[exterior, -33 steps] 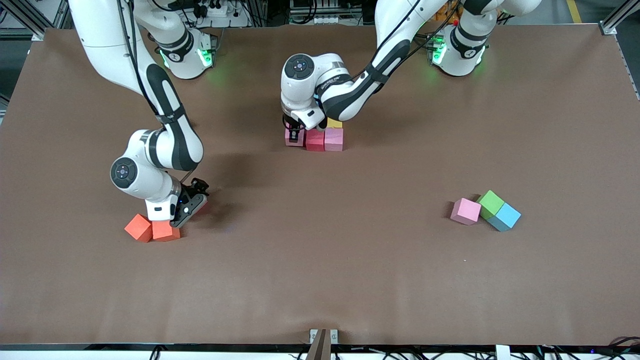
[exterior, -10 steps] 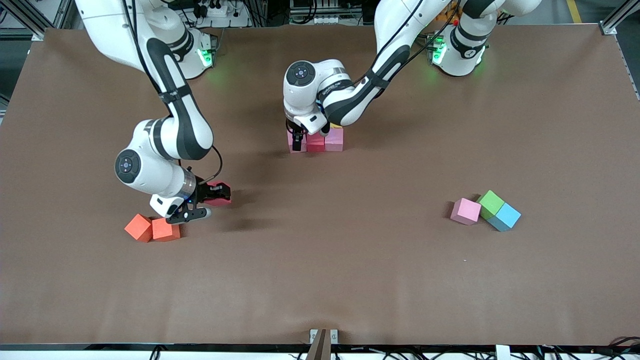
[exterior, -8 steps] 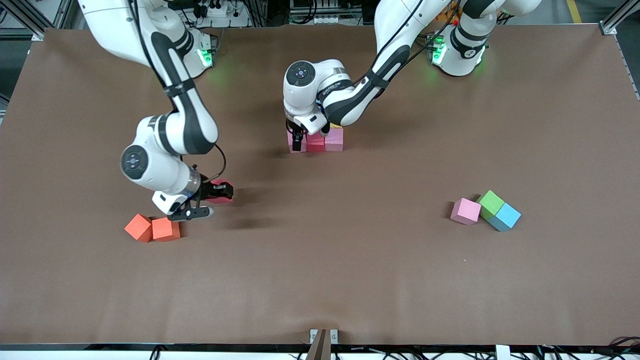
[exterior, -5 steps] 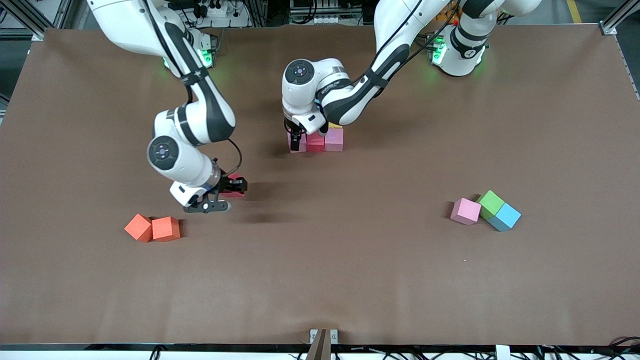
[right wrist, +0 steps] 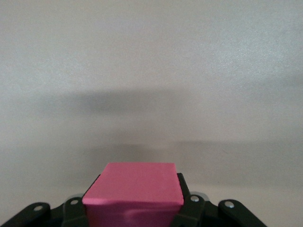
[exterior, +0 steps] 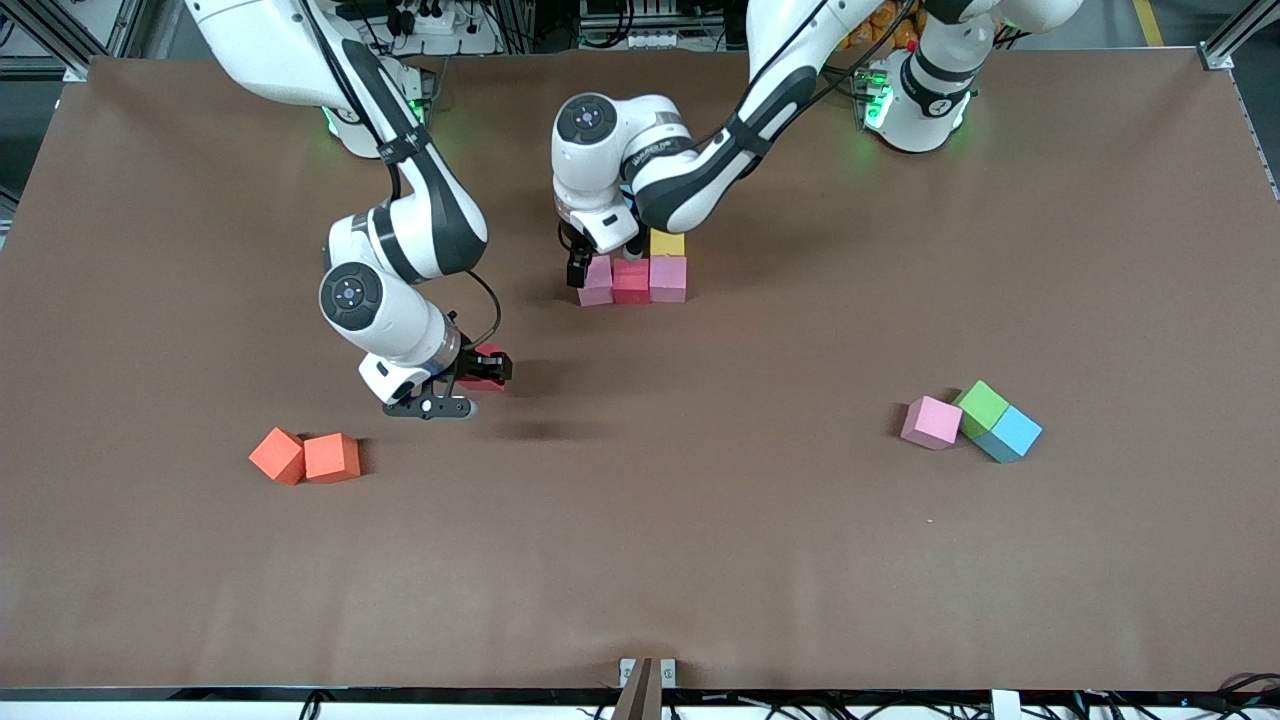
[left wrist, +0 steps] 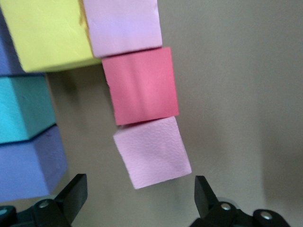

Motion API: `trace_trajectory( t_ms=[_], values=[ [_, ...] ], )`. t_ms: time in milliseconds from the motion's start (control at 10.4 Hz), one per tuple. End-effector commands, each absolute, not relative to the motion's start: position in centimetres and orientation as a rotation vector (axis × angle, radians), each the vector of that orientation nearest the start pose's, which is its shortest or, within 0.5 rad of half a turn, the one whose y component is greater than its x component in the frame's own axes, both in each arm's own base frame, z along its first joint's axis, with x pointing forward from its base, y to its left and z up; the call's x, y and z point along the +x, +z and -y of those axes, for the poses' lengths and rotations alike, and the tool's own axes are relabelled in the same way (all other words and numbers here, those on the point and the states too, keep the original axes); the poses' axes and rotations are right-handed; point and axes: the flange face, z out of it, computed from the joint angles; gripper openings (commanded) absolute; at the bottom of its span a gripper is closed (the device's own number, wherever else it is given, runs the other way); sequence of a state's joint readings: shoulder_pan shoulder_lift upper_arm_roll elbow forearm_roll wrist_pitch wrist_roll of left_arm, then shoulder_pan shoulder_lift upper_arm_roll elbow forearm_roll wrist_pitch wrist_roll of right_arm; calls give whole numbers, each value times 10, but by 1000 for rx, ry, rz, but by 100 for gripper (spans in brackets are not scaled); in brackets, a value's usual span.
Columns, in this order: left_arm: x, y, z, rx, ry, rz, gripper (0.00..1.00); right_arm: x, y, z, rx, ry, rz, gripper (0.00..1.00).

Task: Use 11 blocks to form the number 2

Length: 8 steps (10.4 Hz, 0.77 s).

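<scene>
carried upward, matte crimson cube (exterior: 484, 366) clenched in right jaws; left jaws released.

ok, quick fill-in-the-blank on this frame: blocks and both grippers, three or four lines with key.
1. The right gripper is shut on a small matte ____ cube.
2. The left gripper, above the pale pink cube at the row's end, has its fingers ____.
3. The small matte yellow cube touches the ____ cube of that row.
4. The green cube sits between the pink cube and the ____ cube.

Missing: crimson; open; pink; sky-blue
</scene>
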<state>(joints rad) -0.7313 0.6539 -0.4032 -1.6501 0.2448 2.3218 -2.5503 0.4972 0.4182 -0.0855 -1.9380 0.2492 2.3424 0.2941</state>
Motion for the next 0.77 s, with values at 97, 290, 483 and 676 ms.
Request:
trace_trajectory(
  t_ms=[97,290,483,676],
  values=[
    [337,312,589,-2592,-56,1809,100,561,269,-256,-3015,79,-92,18],
    [370,333,560,-2636,-113,1694,100,549,267,-288,-3008,60,-170,18],
    [405,350,527,-2681,-140,1539,100,534,260,-321,-3005,50,-217,18],
    [440,365,491,-2743,-139,1380,100,517,252,-349,-3002,41,-254,18]
  ],
)
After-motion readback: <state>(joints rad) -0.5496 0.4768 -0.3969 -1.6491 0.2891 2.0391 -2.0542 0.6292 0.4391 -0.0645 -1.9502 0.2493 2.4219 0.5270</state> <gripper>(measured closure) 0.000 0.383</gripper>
